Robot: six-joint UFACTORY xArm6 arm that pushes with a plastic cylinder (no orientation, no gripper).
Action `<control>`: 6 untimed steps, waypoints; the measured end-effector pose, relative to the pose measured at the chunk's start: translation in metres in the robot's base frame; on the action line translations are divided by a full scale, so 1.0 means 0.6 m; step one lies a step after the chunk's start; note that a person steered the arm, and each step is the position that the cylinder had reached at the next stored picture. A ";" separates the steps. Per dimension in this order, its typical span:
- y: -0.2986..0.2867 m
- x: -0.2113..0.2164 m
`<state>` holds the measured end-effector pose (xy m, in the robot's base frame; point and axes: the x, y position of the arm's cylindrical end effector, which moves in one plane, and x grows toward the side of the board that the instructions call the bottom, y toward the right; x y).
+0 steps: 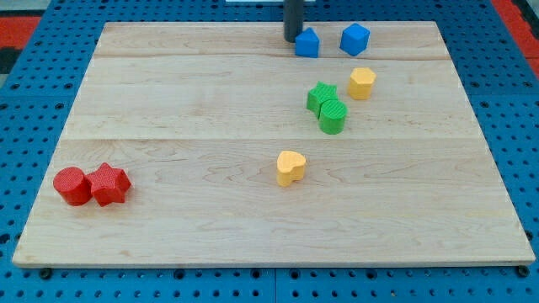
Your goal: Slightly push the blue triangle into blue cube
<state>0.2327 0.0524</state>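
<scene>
Tip (292, 39) beside blue triangle (307, 43).

- Blue triangle (307, 43) and blue cube (354, 39) — same mid blue
- Two green blocks (327, 108), ridged on top
- Yellow hexagon (362, 82), yellow heart (290, 167)
- Red cylinder (72, 185), red star (109, 184)
- Board (185, 126) — pale wood, faint grain
- Rod (293, 18) dark grey

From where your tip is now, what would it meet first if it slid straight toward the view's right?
My tip would most likely meet the blue triangle first, then the blue cube beyond it.
</scene>
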 end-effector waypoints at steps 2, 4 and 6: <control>-0.066 0.057; 0.009 0.067; 0.107 0.046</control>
